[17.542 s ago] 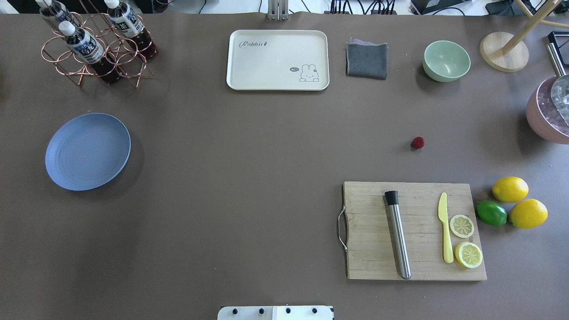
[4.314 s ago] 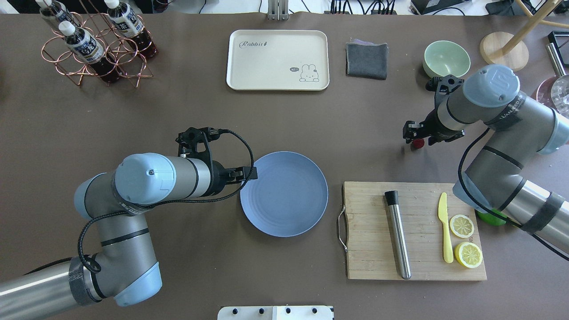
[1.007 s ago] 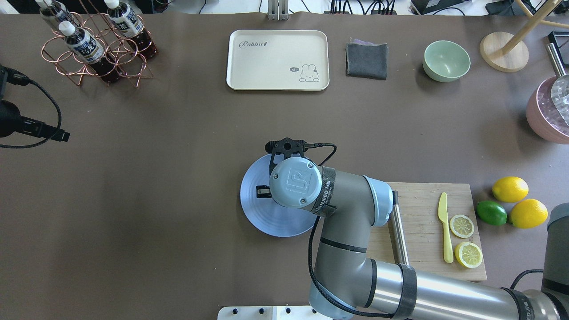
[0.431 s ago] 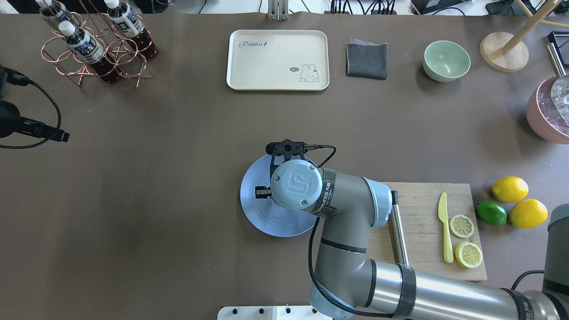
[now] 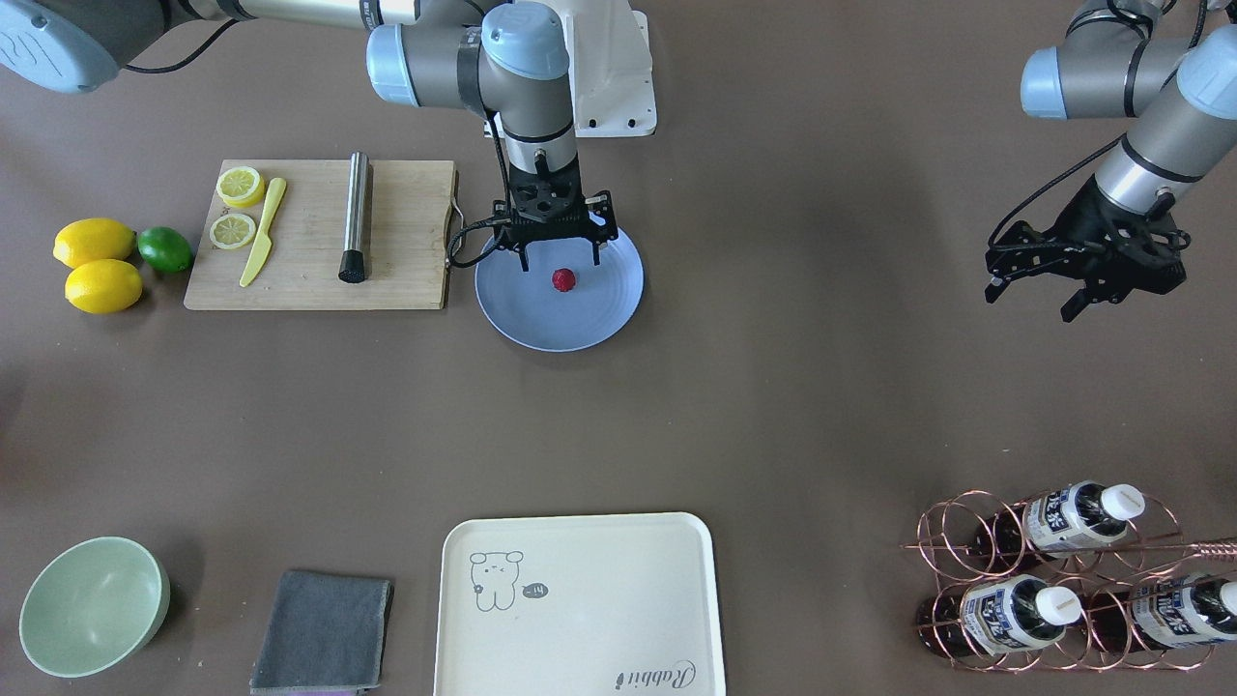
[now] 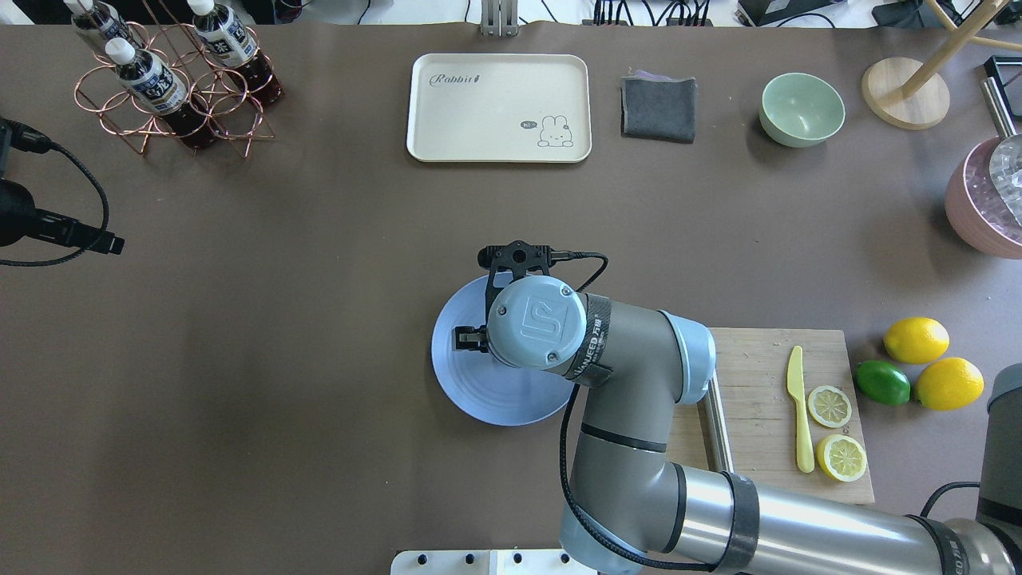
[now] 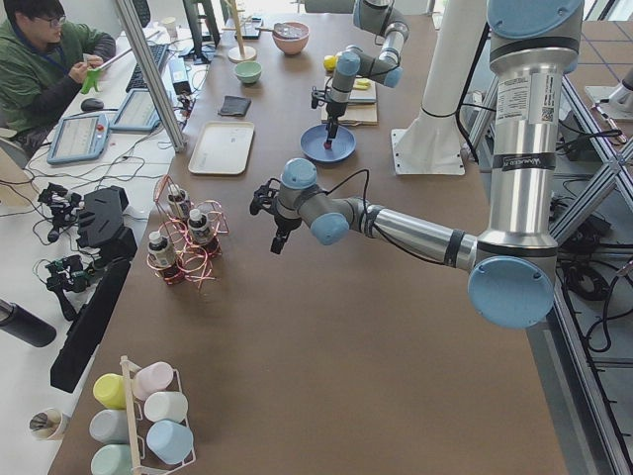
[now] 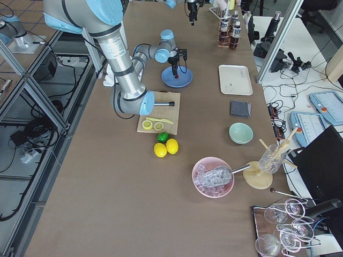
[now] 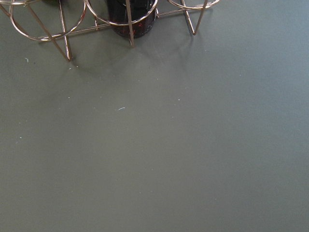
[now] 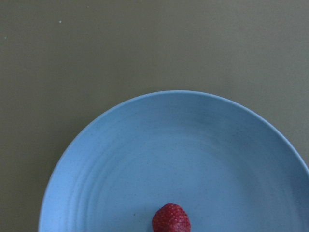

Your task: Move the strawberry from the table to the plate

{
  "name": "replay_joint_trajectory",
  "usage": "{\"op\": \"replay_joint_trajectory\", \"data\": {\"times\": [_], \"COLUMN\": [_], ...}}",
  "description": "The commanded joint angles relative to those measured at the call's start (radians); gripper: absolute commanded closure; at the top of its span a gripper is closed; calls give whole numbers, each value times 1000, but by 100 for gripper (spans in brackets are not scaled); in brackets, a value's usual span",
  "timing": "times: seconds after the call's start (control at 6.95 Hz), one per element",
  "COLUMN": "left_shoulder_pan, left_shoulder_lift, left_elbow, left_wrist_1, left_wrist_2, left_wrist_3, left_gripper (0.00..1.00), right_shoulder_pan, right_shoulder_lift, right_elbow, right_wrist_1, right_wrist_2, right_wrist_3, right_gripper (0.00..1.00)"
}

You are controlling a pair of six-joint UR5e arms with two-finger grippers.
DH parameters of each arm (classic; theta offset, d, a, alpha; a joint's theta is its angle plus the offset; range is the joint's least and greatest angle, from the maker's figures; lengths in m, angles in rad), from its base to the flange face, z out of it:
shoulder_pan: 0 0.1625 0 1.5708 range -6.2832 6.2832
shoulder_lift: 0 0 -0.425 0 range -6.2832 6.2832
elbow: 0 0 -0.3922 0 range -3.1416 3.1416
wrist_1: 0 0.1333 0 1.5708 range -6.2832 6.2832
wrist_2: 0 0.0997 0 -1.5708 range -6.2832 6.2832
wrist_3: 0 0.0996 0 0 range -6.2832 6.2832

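Observation:
The small dark red strawberry (image 5: 563, 279) lies loose on the light blue plate (image 5: 599, 309), which sits on the brown table (image 5: 773, 406) beside the cutting board. My right gripper (image 5: 559, 262) hangs open just above it, one finger to each side, not touching. The right wrist view shows the strawberry (image 10: 171, 218) on the plate (image 10: 145, 154) at the bottom edge. From overhead my right wrist hides the berry, and only the plate (image 6: 471, 395) shows. My left gripper (image 5: 1029, 295) hovers open and empty, far off toward the bottle rack.
A wooden cutting board (image 5: 406, 232) carries a steel muddler, a yellow knife and lemon slices; two lemons and a lime (image 5: 164, 248) lie beyond it. A cream tray (image 5: 580, 599), grey cloth (image 5: 324, 628), green bowl (image 5: 92, 604) and copper bottle rack (image 5: 1053, 580) line the far edge.
The strawberry has gone from the table at the right to the plate, which was pulled to the middle. Over the last second my right gripper stayed open; the left arm stayed put.

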Motion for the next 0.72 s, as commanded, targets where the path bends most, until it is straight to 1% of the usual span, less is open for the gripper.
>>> {"op": "replay_joint_trajectory", "data": {"times": [0.0, 0.14, 0.29, 0.43, 0.58], "left_shoulder_pan": [-93, -185, -281, -369, -446], "left_shoulder_lift": [46, 54, 56, 52, 53], "left_elbow": [-1, -6, -6, 2, 5], "left_wrist_1": [34, 139, 296, 395, 442], "left_wrist_2": [-37, -39, -55, -55, -57], "left_wrist_3": [150, 309, 458, 578, 654], "left_gripper": [2, 2, 2, 2, 2], "right_shoulder_pan": [83, 179, 273, 386, 504], "right_shoulder_lift": [-37, -89, -179, -257, -317], "right_elbow": [140, 162, 199, 221, 219], "right_wrist_1": [-147, -148, -140, -139, -139], "right_wrist_2": [97, 195, 252, 337, 433], "right_wrist_3": [-21, -94, -210, -355, -496], "right_gripper": [0, 0, 0, 0, 0]}}
